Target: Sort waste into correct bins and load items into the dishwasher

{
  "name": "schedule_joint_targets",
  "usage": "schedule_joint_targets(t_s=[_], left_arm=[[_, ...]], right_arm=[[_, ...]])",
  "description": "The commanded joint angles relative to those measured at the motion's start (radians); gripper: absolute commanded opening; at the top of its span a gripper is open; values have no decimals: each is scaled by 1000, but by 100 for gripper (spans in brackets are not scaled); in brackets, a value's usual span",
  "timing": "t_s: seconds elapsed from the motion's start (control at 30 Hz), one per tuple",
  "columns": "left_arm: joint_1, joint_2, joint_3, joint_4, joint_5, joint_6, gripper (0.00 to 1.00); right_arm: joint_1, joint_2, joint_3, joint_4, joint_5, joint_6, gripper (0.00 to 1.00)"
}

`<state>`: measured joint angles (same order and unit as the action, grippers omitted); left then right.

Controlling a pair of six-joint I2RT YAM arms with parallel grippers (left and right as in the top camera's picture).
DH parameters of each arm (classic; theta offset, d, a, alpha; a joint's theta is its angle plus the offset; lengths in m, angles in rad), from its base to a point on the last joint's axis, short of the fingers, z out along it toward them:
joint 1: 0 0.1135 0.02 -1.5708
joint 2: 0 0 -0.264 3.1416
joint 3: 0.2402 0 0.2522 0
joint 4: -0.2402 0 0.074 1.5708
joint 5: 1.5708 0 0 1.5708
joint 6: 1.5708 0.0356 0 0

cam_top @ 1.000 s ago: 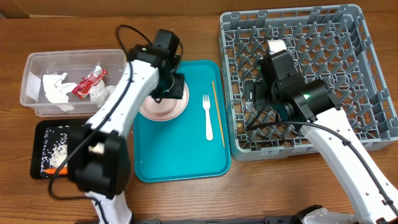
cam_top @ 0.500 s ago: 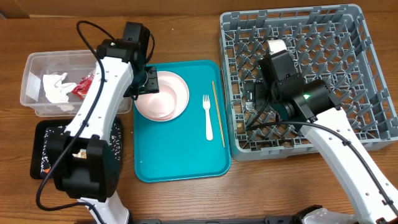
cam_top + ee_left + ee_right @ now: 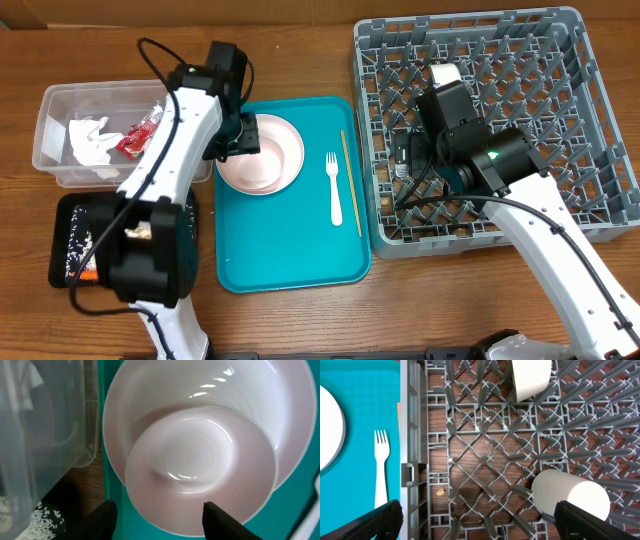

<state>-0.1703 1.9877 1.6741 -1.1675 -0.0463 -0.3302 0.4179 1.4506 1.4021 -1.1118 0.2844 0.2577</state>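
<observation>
The left fingers (image 3: 220,522) are spread above the rim of the pink plate (image 3: 200,455), which lies flat on the teal tray (image 3: 290,250); the right fingers (image 3: 375,522) are spread and empty over the dish rack (image 3: 485,460).

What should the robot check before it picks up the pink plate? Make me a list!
1. Left gripper open and empty: ok.
2. Left gripper over the plate: ok, at its left edge. Whether it is touching: cannot tell.
3. Plate free of food: ok.
4. Fork and chopstick apart from the plate: ok, both lie to its right on the tray.
5. Bare pegs in the rack: ok, plenty.
6. Right gripper out of the way: ok; it hangs open over the rack's left part.
</observation>
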Motion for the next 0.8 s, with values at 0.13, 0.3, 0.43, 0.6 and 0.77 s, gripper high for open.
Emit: schedule_joint_targets(t_s=[0.13, 0.3, 0.43, 0.6, 0.77], left_arm=[[-5, 69, -11, 2, -17, 21, 56], [-5, 69, -11, 13, -34, 20, 56], [-5, 69, -11, 13, -51, 21, 57], [-5, 69, -21, 16, -51, 21, 57], [-5, 69, -64, 48, -61, 21, 57]], right_arm=[[-2, -14, 7, 3, -2, 5, 100], [-2, -14, 7, 2, -2, 5, 100], [-2, -14, 7, 2, -2, 5, 100], [-2, -14, 7, 2, -2, 5, 100], [-2, -14, 7, 2, -2, 5, 100]])
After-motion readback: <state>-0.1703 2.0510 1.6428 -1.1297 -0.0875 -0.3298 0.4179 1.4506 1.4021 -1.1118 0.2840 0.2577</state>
